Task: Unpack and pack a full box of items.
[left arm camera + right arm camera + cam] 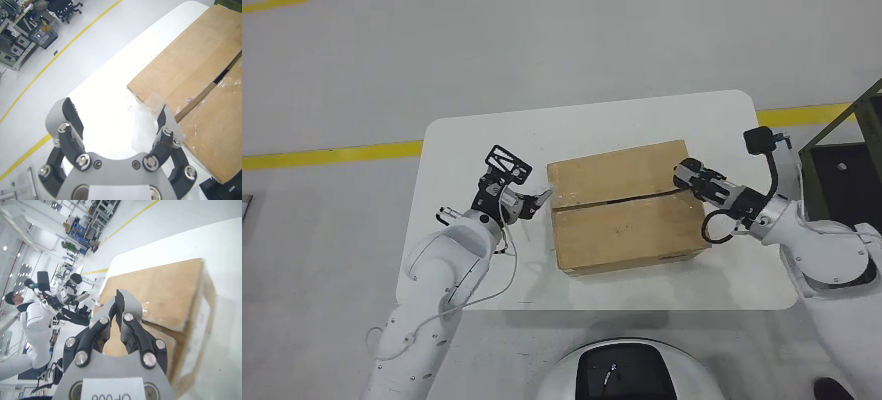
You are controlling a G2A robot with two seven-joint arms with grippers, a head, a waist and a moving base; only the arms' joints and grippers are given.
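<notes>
1. Top view: the box point(627, 205), brown cardboard, sits on the middle of the white table point(472, 140), a little closer to the near edge than the far one and slightly turned against the edges.
2. Both top flaps lie folded down, and they meet in a seam point(622, 200) that runs the length of the box from its left end to its right end. In the left wrist view a dark gap shows along part of that seam.
3. A crumpled piece of clear film point(145, 121) hangs from the box's left end, at the corner of the far flap, and reaches down to the tabletop.
4. The left gripper point(524, 178) hangs just beside the box's left end, toward the table's left edge. Its fingers are spread wide apart with nothing between them; one fingertip is right at the clear film.
5. The right gripper point(682, 172) is at the box's right end, over the top by the seam, with its fingers drawn together.
6. A yellow line point(332, 155) crosses the grey floor beyond the table's far edge.
</notes>
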